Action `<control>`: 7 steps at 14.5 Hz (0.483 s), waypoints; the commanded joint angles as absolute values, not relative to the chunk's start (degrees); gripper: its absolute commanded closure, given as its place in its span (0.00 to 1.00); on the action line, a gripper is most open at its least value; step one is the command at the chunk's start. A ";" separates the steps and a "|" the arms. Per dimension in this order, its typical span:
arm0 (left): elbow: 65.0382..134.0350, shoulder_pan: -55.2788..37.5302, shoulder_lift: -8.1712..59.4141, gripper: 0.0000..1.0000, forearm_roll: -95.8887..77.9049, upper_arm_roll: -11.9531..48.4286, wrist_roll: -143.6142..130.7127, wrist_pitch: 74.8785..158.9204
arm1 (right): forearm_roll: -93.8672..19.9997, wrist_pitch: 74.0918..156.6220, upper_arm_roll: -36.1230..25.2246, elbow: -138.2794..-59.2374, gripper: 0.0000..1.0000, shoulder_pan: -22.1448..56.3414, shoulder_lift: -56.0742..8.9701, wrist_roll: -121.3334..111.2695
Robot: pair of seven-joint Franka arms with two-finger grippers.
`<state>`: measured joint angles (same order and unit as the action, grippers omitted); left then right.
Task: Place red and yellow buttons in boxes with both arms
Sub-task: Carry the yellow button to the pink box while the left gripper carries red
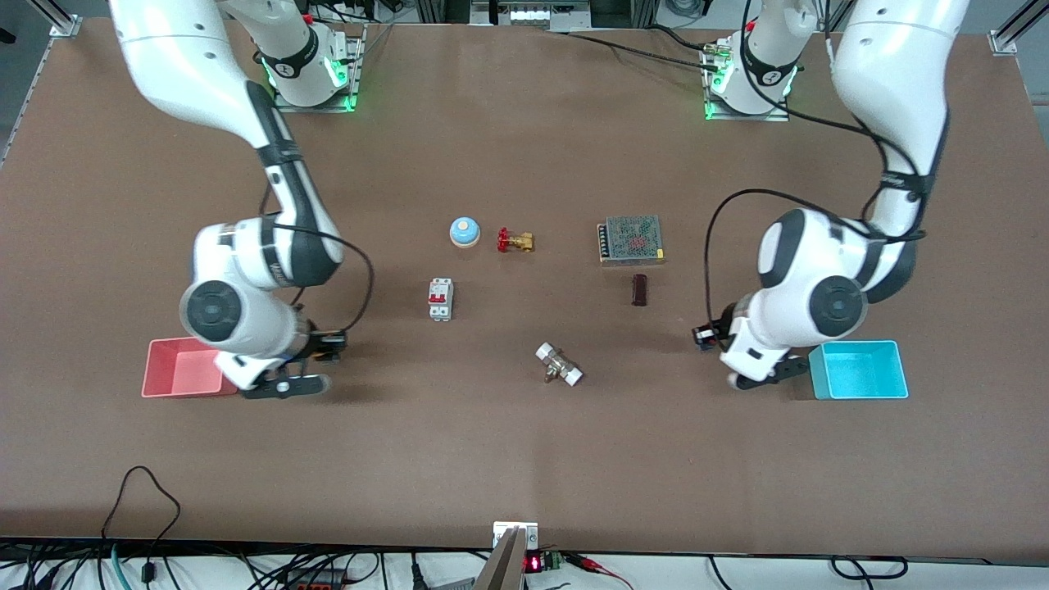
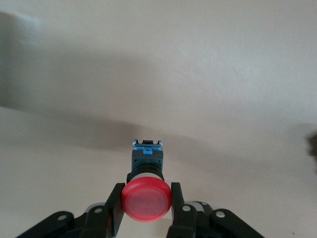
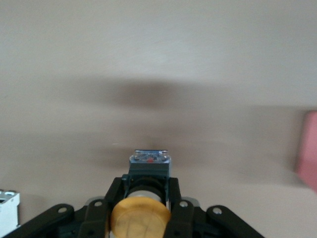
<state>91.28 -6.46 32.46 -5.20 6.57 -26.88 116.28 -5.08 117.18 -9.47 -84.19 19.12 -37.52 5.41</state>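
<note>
Red button [image 2: 146, 200]: clamped between left gripper [image 2: 146, 210] fingers, low centre of its wrist view, beside cyan box [image 1: 859, 370].
Yellow button [image 3: 140, 217]: clamped in right gripper [image 3: 141, 214], beside pink box [image 1: 182, 369].

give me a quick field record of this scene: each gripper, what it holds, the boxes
left gripper: shut on red button, beside cyan box
right gripper: shut on yellow button, beside pink-red box
boxes: no button visible in either yet
mid-table: blue bell, red-handled valve, breaker, power supply, metal fitting
</note>
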 commanded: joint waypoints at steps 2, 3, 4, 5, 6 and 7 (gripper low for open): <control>88.16 -1.95 31.55 0.77 -5.36 6.50 -21.99 114.43 | -5.63 113.13 -8.88 -81.57 0.75 11.36 -36.39 4.48; 87.63 -0.45 31.55 0.77 -5.36 6.50 -19.97 114.35 | -5.54 111.55 -8.88 -80.43 0.75 9.68 -36.56 4.22; 87.54 0.78 31.55 0.77 -5.36 6.50 -17.78 114.35 | -5.28 110.84 -8.88 -79.55 0.75 8.71 -36.74 2.91; 87.54 2.36 31.64 0.77 -5.36 6.50 -15.40 114.35 | -5.10 110.83 -9.05 -79.37 0.75 8.09 -36.83 2.55; 87.54 3.85 31.64 0.77 -5.36 6.50 -13.03 114.35 | -5.01 110.83 -9.40 -79.37 0.75 6.87 -37.09 2.46; 87.54 5.00 31.64 0.77 -5.36 6.42 -10.75 114.35 | -5.01 110.83 -9.58 -79.28 0.75 5.55 -37.61 2.29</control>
<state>88.53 2.76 31.50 -5.20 6.11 -15.44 115.61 -5.06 112.13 -9.84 -81.04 7.46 -36.36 3.07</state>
